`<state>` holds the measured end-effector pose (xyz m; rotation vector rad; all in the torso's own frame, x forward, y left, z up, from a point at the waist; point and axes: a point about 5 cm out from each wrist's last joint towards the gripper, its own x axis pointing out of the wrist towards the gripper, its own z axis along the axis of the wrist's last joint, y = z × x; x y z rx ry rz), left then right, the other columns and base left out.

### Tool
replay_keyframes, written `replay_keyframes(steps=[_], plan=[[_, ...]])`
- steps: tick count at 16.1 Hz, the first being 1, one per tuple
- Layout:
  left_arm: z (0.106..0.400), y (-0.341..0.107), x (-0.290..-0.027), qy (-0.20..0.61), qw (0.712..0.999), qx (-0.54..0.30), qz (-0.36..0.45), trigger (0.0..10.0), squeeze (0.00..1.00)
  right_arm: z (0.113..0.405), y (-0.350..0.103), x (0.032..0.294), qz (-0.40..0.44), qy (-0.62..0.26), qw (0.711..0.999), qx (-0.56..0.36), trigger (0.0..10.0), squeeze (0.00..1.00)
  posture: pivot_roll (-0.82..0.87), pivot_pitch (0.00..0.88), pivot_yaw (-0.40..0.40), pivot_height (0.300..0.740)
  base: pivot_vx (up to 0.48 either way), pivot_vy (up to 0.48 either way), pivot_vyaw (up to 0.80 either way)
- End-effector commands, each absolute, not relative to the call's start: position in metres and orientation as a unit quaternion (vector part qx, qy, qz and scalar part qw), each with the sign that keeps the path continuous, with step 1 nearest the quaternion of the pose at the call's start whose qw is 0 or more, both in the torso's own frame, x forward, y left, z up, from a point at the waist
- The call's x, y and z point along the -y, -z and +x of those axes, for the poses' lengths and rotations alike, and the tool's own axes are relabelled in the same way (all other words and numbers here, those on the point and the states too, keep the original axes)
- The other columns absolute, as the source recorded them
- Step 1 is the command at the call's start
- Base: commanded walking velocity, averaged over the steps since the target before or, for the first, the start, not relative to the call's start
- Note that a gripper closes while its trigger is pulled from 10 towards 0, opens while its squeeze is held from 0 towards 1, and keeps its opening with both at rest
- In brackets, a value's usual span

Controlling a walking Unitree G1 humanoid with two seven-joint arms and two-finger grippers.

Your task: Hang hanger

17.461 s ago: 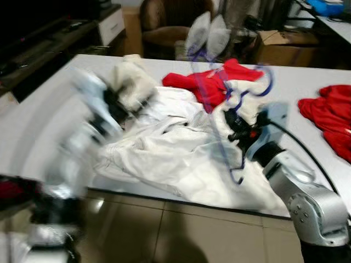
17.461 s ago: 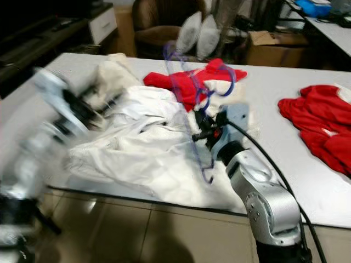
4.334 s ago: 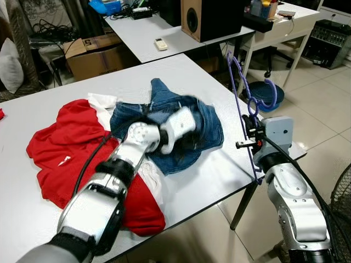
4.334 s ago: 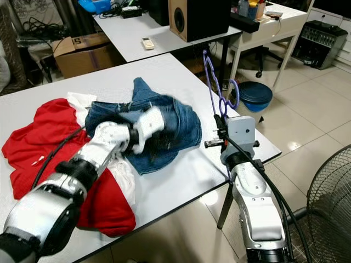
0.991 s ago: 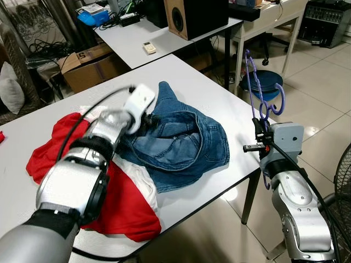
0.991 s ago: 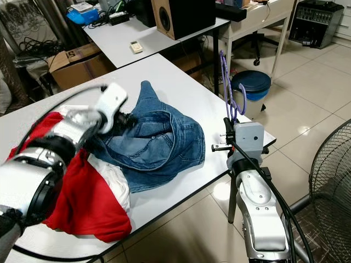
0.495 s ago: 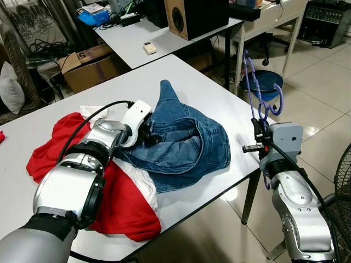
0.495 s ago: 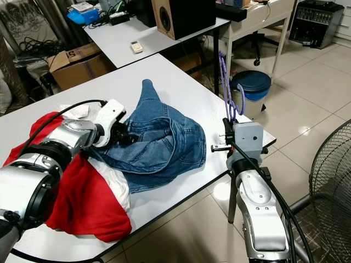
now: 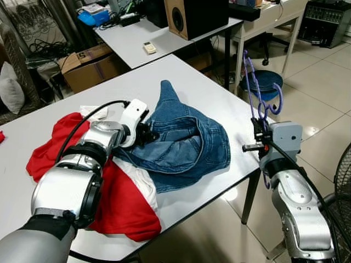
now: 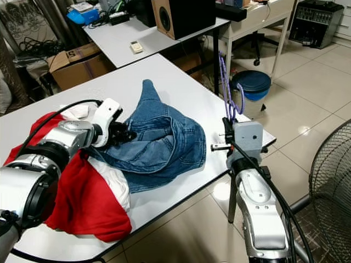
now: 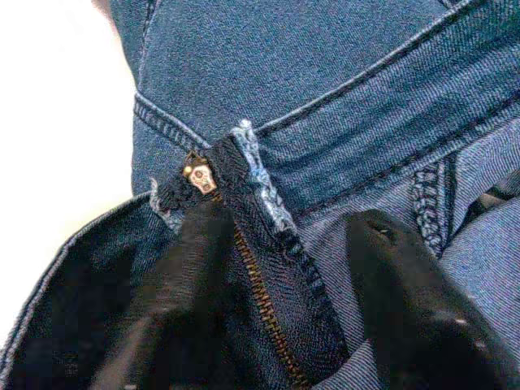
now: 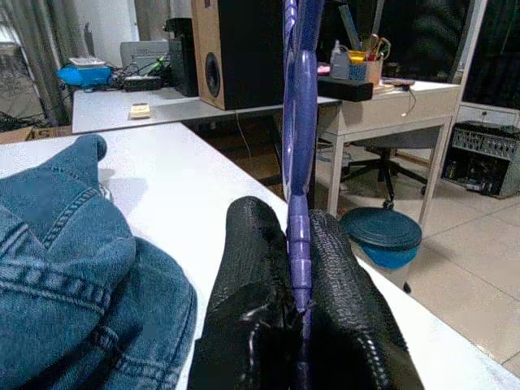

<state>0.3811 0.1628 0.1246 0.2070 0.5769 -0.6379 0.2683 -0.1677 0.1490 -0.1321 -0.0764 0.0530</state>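
A red cloth garment (image 9: 49, 153) lies at the left of my white counter (image 9: 137, 82). My left gripper (image 11: 280, 244) has its jaws parted around the zipper edge of the blue denim jeans (image 9: 186, 142). Off the counter's right corner, my right gripper (image 12: 296, 236) pinches the purple plastic hanger (image 9: 253, 87) upright.

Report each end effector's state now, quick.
Left end effector: open, fingers straddling the zipper fly of the blue denim jeans.
Right end effector: shut on the purple plastic hanger, held upright.
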Motion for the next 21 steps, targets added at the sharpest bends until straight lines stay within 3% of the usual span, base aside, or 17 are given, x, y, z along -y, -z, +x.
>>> replay_keyframes(steps=[1,12,18,21], plan=[[0.379,-0.122,-0.171,0.298,0.907,-0.28,0.096,0.0,0.0,0.27,-0.148,0.163,-0.059,-0.038,0.997,0.033,10.0,0.0,-0.24,0.0,0.224,0.74,0.0,0.0,0.0],[0.38,-0.118,-0.172,0.257,0.934,-0.228,0.092,0.0,0.0,0.277,-0.149,0.158,-0.06,-0.057,0.996,0.034,10.0,0.0,-0.21,0.0,0.173,0.74,0.0,0.0,0.0],[0.381,-0.125,-0.177,0.252,0.952,-0.17,0.024,0.0,0.0,0.283,-0.15,0.153,-0.062,-0.076,0.995,0.034,10.0,0.0,-0.19,0.0,0.138,0.74,0.0,0.0,0.0],[0.392,-0.149,-0.18,0.205,0.972,-0.11,-0.018,0.0,0.0,0.285,-0.152,0.152,-0.064,-0.083,0.994,0.037,10.0,0.0,-0.19,0.0,0.122,0.74,0.0,0.0,0.0]])
